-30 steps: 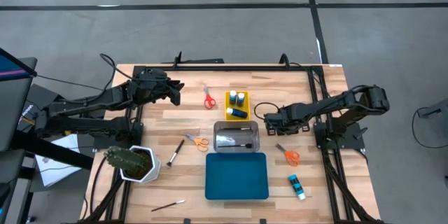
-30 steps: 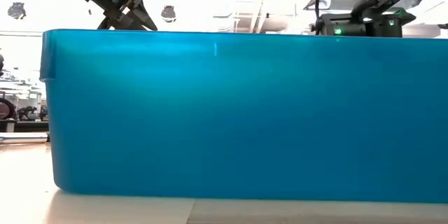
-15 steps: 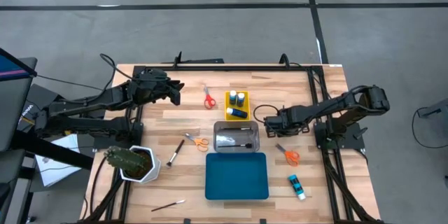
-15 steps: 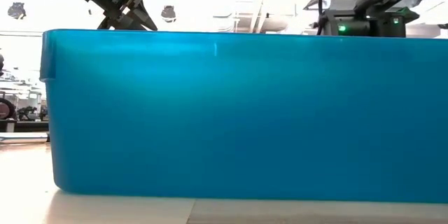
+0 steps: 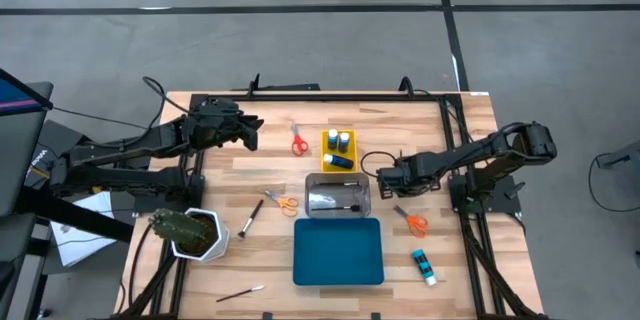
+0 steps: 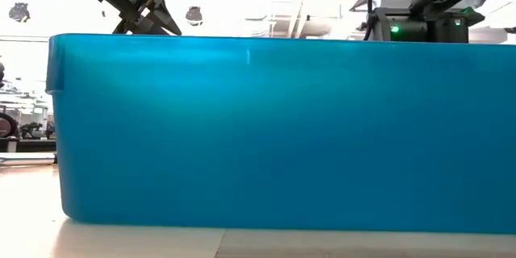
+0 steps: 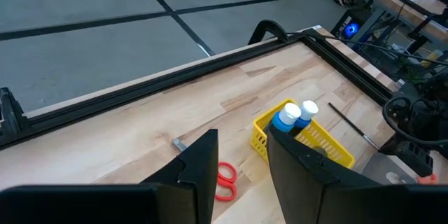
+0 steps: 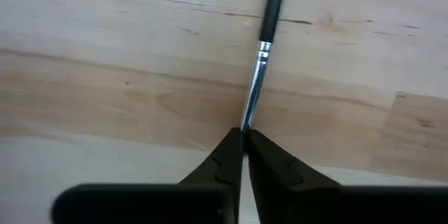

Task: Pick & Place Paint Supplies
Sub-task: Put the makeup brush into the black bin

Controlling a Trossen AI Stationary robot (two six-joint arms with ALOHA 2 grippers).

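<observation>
Since the earlier frame the right gripper (image 8: 243, 136) has closed, pinching the paintbrush (image 8: 260, 49) tip low on the wood table (image 5: 470, 120) beside the clear tray (image 5: 338, 196), while the left gripper (image 7: 241, 157) hangs parted above bare planks at the far-left edge.

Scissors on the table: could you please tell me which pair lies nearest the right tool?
The orange-handled scissors right of the blue tray lie nearest the right tool; the red pair and the other orange pair lie much farther left.
</observation>
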